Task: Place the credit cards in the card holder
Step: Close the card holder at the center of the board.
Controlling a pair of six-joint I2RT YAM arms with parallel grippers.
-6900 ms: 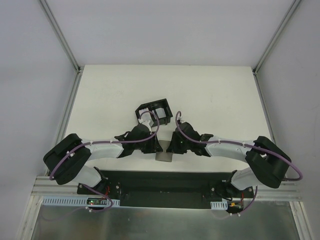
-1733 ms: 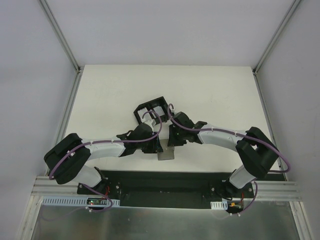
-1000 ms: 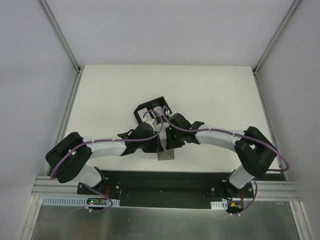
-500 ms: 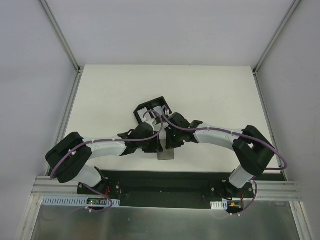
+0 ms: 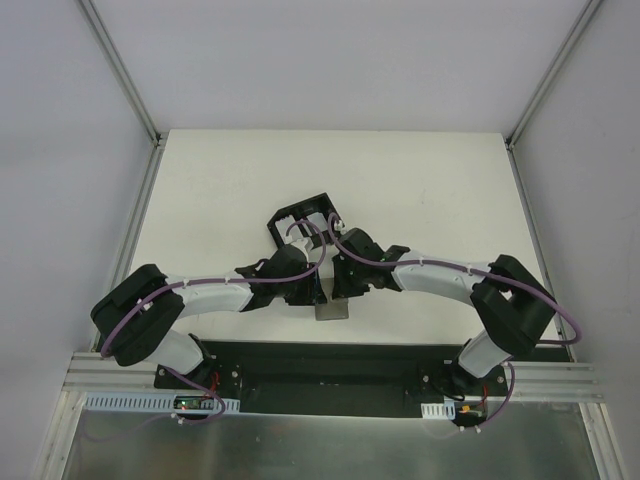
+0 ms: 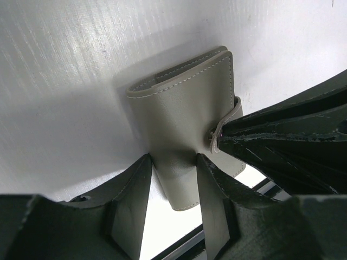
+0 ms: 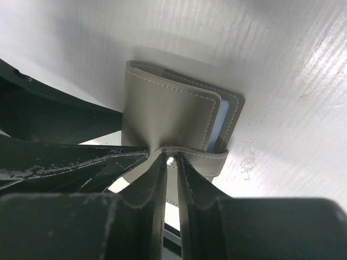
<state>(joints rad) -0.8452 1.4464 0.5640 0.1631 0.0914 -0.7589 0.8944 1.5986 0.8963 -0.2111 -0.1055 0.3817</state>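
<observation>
**Both arms meeting on the closed card holder [image 6: 184, 108] at the near middle of the desk [image 5: 220, 200].**
The grey card holder rests folded on the white desk between the two wrists, just nearer the arm bases than the black tray [image 5: 300, 215]. The left fingers [image 6: 133, 195] straddle its lower part, held part open over the body of the card holder. The right fingers [image 7: 149, 184] come in from the opposite side and are drawn almost together, pinching the snap end of the closing tab [image 7: 203, 158], which wraps round the open edge. A strip of pale blue lining [image 7: 215, 127] shows between the two stitched flaps at that edge. The top view hides the contact points beneath the wrists.
</observation>
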